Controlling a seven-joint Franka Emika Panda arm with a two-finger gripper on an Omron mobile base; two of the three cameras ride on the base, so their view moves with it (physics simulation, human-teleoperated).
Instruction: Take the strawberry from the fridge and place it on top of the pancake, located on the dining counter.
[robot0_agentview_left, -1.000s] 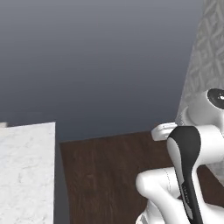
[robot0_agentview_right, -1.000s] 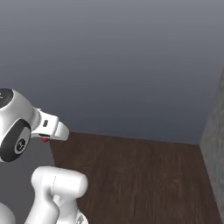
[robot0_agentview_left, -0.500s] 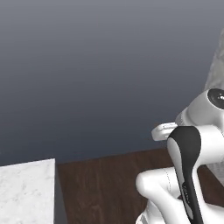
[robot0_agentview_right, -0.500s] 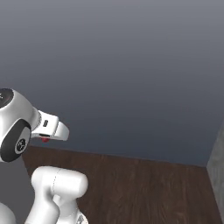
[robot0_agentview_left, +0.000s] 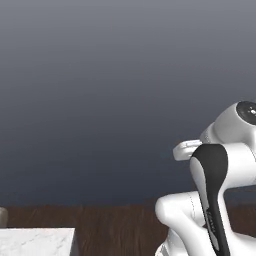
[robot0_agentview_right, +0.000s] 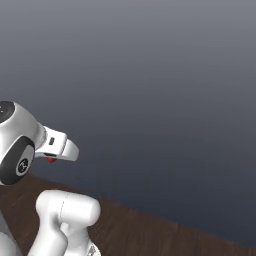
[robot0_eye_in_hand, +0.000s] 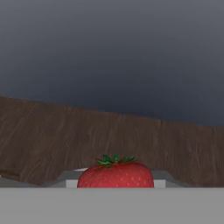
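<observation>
Gripping the strawberry (robot0_eye_in_hand: 115, 174) between the nearly closed jaws of the gripper (robot0_agentview_right: 51, 158), red berry sitting right at the fingertips with its green leaves pointing away from the hand. Hanging above the dark wooden floor (robot0_eye_in_hand: 65, 135), with a corner of the dining counter (robot0_agentview_left: 35, 242) showing low at left.

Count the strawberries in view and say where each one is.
1. The strawberry sits between the gripper's fingers, held over the dark wood floor. Others may be hidden.
</observation>
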